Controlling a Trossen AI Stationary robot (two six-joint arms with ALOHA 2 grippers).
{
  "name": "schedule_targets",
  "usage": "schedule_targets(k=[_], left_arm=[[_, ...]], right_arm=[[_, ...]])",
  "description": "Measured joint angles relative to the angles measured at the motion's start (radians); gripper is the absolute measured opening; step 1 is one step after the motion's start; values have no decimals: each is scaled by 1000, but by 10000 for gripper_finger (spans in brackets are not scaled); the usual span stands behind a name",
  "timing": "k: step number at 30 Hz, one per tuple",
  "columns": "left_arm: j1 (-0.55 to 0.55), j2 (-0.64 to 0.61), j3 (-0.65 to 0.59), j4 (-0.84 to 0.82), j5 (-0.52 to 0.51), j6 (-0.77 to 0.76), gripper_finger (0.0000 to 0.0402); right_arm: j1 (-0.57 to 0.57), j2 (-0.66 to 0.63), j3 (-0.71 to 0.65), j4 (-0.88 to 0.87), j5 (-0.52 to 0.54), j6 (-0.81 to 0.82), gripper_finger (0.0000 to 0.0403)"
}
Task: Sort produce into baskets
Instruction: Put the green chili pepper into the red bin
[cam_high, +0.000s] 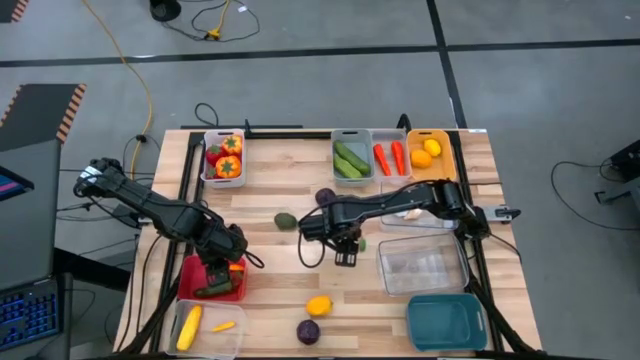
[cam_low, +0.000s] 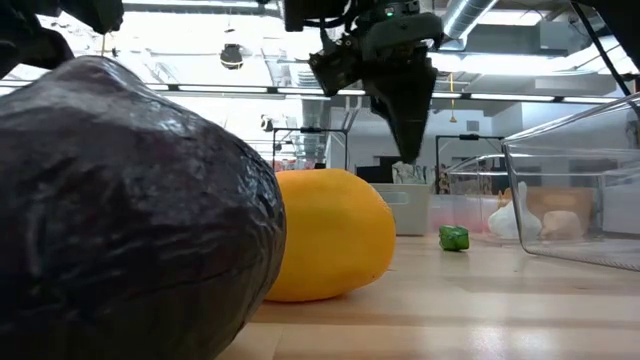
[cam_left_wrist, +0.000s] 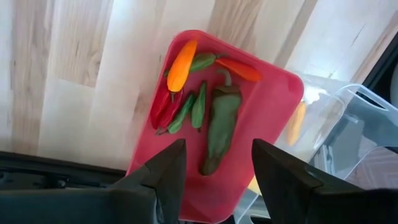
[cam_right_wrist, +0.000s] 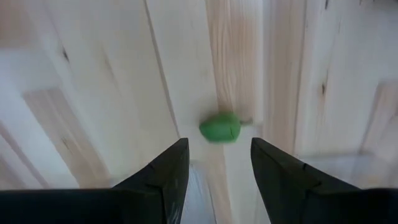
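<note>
My left gripper (cam_high: 222, 268) hangs open and empty over the red basket (cam_high: 190, 272) at the table's near left. In the left wrist view the basket (cam_left_wrist: 273, 99) holds several peppers: a dark green one (cam_left_wrist: 219, 127), an orange one (cam_left_wrist: 181, 63), plus red and small green ones. My right gripper (cam_high: 346, 256) is open and empty above the table's middle, fingers pointing down. A small green pepper (cam_right_wrist: 221, 128) lies on the bare wood just beyond its fingertips; it also shows in the low view (cam_low: 453, 237).
Far edge: a white basket of tomatoes (cam_high: 223, 158), a grey one with cucumbers (cam_high: 351, 158), carrots (cam_high: 390, 157), an orange one with lemons (cam_high: 430, 150). Right: clear baskets (cam_high: 422, 268), a teal basket (cam_high: 446, 322). Loose: a lemon (cam_high: 318, 305), purple rounds (cam_high: 309, 331), a dark green fruit (cam_high: 285, 220). Corn basket (cam_high: 205, 326).
</note>
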Motion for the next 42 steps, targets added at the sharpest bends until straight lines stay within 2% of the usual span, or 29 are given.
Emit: schedule_targets(k=[4,11,19,22,27,32,37,42], left_arm=[[0,0,0,0,-19,0,170],[0,0,0,0,-26,0,170],[0,0,0,0,-70,29,170],[0,0,0,0,-75,43,170],[0,0,0,0,-79,37,170],[0,0,0,0,-103,28,170],[0,0,0,0,-103,28,170],[0,0,0,0,-103,27,170]], right_arm=[[6,0,0,-74,0,2,201],[32,-6,-25,-72,0,-31,200],[49,-116,-320,-54,1,-20,190],[33,-132,-382,-8,0,-1,185],[-1,-135,-377,8,0,-8,175],[-27,-135,-370,114,0,-8,170],[-27,-135,-370,217,-1,-9,170],[-27,-135,-380,235,-4,-3,169]])
